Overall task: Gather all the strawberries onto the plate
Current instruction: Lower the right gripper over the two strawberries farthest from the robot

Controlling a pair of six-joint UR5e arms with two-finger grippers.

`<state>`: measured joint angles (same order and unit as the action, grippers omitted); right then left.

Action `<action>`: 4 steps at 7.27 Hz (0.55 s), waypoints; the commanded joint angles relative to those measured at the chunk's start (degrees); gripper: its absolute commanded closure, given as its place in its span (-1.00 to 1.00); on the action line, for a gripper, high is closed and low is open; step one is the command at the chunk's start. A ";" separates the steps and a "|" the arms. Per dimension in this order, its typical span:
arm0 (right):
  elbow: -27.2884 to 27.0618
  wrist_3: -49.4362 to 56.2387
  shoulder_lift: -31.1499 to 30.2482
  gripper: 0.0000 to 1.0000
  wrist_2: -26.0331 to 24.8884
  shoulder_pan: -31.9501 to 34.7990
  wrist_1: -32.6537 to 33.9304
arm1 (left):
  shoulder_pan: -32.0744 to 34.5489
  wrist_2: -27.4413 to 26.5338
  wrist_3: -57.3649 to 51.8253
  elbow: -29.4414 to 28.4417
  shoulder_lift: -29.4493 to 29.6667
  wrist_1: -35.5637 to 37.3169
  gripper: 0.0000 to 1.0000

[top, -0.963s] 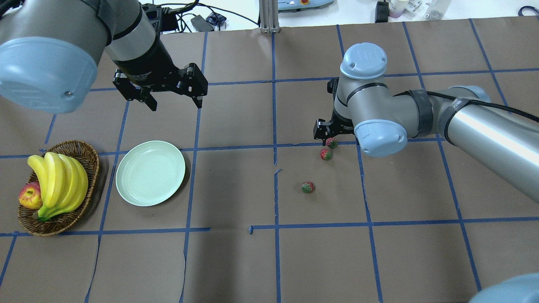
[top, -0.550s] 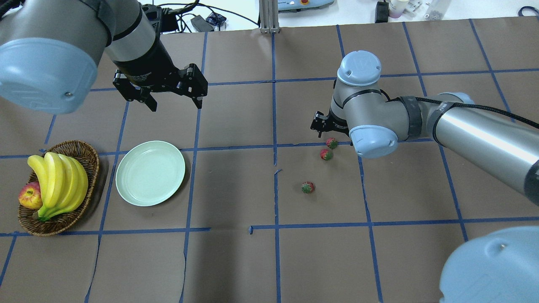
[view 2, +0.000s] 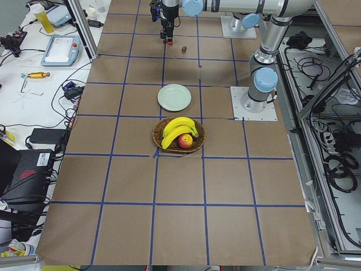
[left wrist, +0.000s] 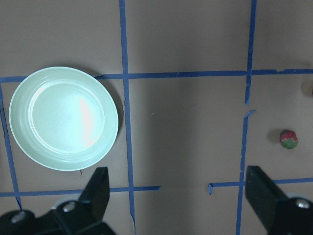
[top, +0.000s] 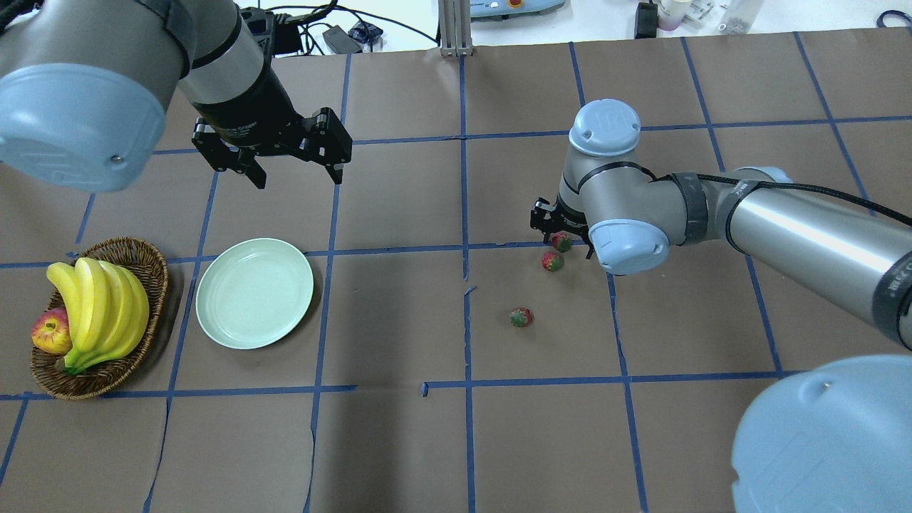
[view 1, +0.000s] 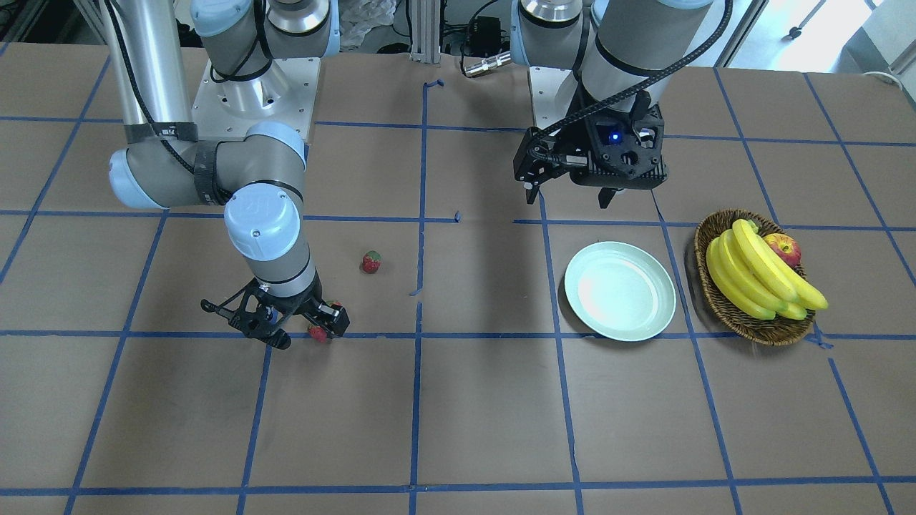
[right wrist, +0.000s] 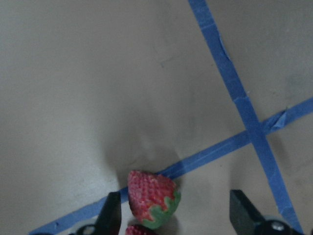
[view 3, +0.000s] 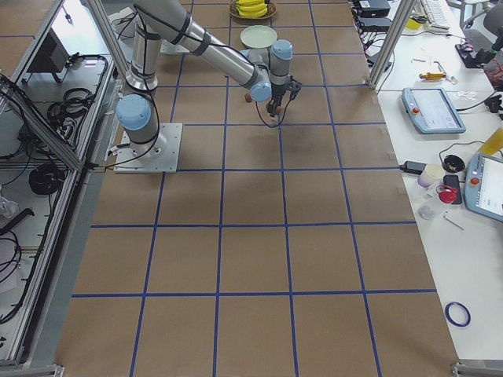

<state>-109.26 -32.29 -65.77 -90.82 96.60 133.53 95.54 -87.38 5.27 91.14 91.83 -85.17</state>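
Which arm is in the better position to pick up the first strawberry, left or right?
The right. The right gripper is open and low, with a strawberry between its fingers. The left gripper hangs open near the plate, far from every strawberry.

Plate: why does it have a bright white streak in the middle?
Left wrist view: the streak on the plate is glare, probably light bouncing off its shiny surface. Front-facing view: a softer bright patch shows too. Overhead view: the plate looks evenly pale, with no glare.
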 commanded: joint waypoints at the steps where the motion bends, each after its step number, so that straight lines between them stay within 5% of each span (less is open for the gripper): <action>1: 0.36 -0.49 0.29 0.99 0.12 -0.01 -0.11 | 0.00 0.01 0.00 0.00 0.01 0.00 -1.00; 4: 4.72 -0.50 0.03 1.00 1.09 -0.01 -0.72 | 0.00 0.01 0.00 0.00 -0.08 0.00 -1.00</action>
<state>-107.45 -32.76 -65.55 -90.01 96.59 133.29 95.54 -87.36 5.27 91.14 91.80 -85.17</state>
